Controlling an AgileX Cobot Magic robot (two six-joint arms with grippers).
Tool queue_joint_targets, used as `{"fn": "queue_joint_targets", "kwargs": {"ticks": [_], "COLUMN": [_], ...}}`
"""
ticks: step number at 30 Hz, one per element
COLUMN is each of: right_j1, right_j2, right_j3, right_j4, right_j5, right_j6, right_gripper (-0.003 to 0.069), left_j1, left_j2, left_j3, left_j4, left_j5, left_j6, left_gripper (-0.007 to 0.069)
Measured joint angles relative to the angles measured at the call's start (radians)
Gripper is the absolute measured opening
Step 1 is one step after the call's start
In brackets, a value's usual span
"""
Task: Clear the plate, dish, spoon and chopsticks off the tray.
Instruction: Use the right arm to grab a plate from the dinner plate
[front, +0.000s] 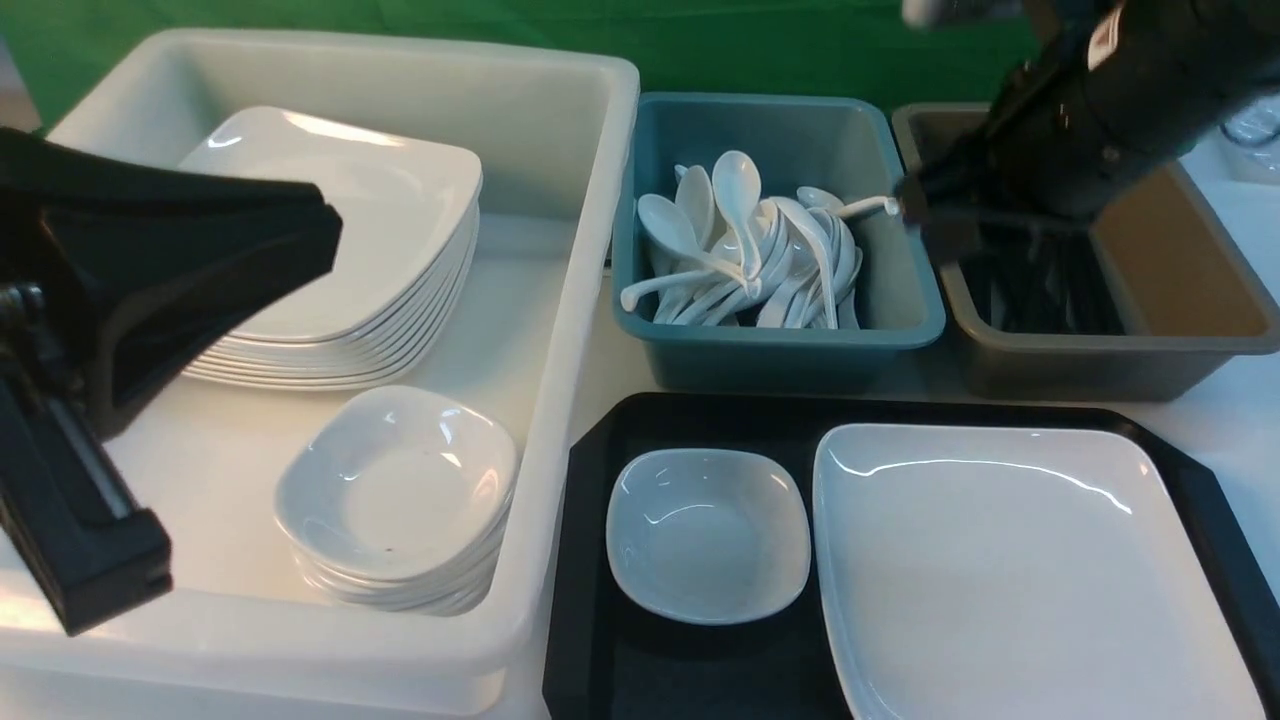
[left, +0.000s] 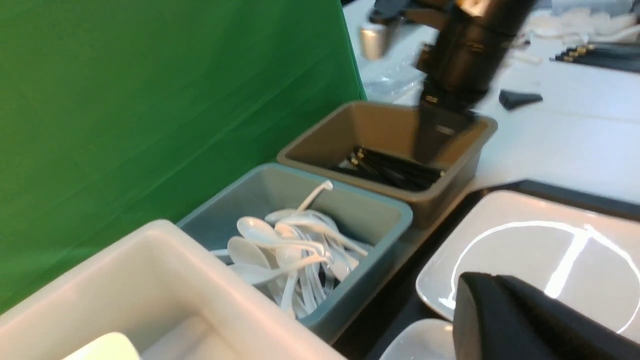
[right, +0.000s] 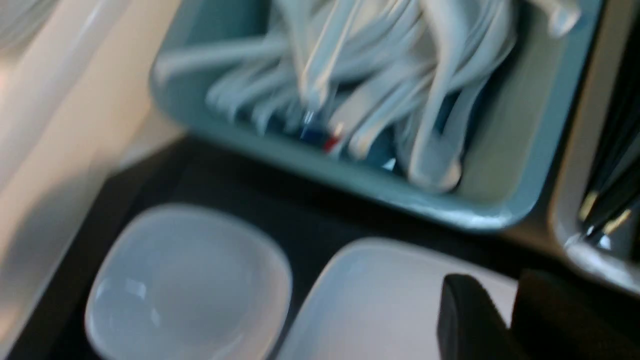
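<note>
The black tray (front: 590, 610) at the front holds the small white dish (front: 708, 535) on its left and the large white plate (front: 1000, 580) on its right. Several white spoons (front: 750, 250) are piled in the teal bin (front: 780, 355). Black chopsticks (front: 1040, 290) lie in the grey bin (front: 1100, 375). My left gripper (front: 325, 225) is shut and empty, hovering over the white tub. My right gripper (front: 915, 212), blurred, hangs over the grey bin's near-left corner. In the right wrist view its fingers (right: 492, 297) stand a narrow gap apart with nothing between them, above the plate (right: 380, 300) and dish (right: 190, 280).
The white tub (front: 570, 140) on the left holds a stack of large plates (front: 350, 250) and a stack of small dishes (front: 400, 495). A green backdrop (left: 150, 125) rises behind the bins. More chopsticks (left: 595, 52) lie on the white table far right.
</note>
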Motion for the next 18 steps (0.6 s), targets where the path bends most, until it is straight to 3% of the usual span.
{"fn": "queue_joint_targets", "kwargs": {"ticks": [4, 6, 10, 13, 18], "right_j1": [0.18, 0.3, 0.448, 0.505, 0.518], "right_j2": [-0.129, -0.168, -0.158, -0.115, -0.011], "right_j3": [0.269, 0.4, 0.554, 0.597, 0.601], "right_j4": [-0.125, -0.177, -0.2, -0.215, -0.301], "right_j5": [0.027, 0.03, -0.032, -0.106, -0.198], "right_j6": [0.132, 0.223, 0.333, 0.395, 0.431], "right_gripper": [0.0225, 0.0314, 0.0463, 0.0513, 0.0526], "left_j1": [0.0, 0.0, 0.0, 0.0, 0.0], "left_j2": [0.0, 0.0, 0.0, 0.0, 0.0], "left_j3": [0.0, 0.0, 0.0, 0.0, 0.0], "left_j4": [0.013, 0.014, 0.014, 0.014, 0.014], "left_j5": [0.003, 0.005, 0.005, 0.005, 0.005], "left_j6": [0.0, 0.0, 0.0, 0.0, 0.0], "left_gripper": [0.0006, 0.0006, 0.0006, 0.0006, 0.0006]}}
